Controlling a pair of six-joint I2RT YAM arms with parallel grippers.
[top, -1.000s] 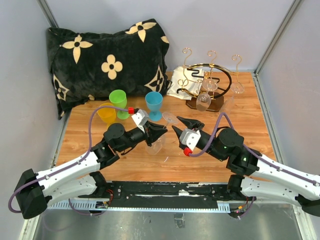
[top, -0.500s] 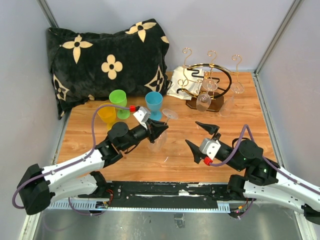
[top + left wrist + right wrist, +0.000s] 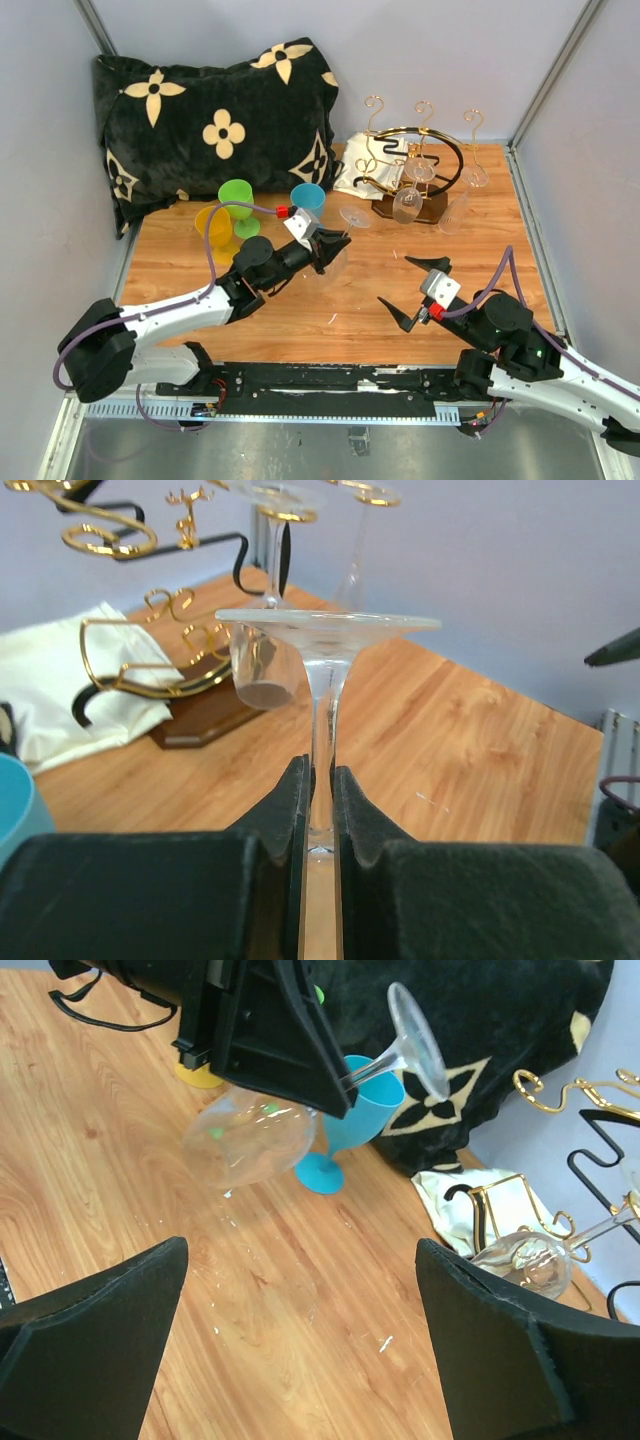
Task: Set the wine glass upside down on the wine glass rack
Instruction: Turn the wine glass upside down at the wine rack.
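My left gripper (image 3: 335, 245) is shut on the stem of a clear wine glass (image 3: 353, 217), held above the table's middle. The glass is inverted and tilted, its foot toward the rack. In the left wrist view the stem (image 3: 322, 720) runs up between the two black fingers (image 3: 290, 810) to the flat foot. The wine glass rack (image 3: 415, 165), gold wire with a black ring on a dark wooden base, stands at the back right with two glasses (image 3: 407, 203) hanging on it. My right gripper (image 3: 397, 282) is wide open at the near right, holding nothing. Its wrist view shows the glass bowl (image 3: 250, 1135).
A black pillow with cream flowers (image 3: 215, 115) fills the back left. Green (image 3: 237, 200), yellow (image 3: 213, 225) and blue (image 3: 308, 198) plastic goblets stand before it. A white cloth (image 3: 355, 165) lies beside the rack. Grey walls close in both sides.
My right gripper let go of the glass, opened wide and drew back to the near right. My left arm carried the glass away from me, toward the rack.
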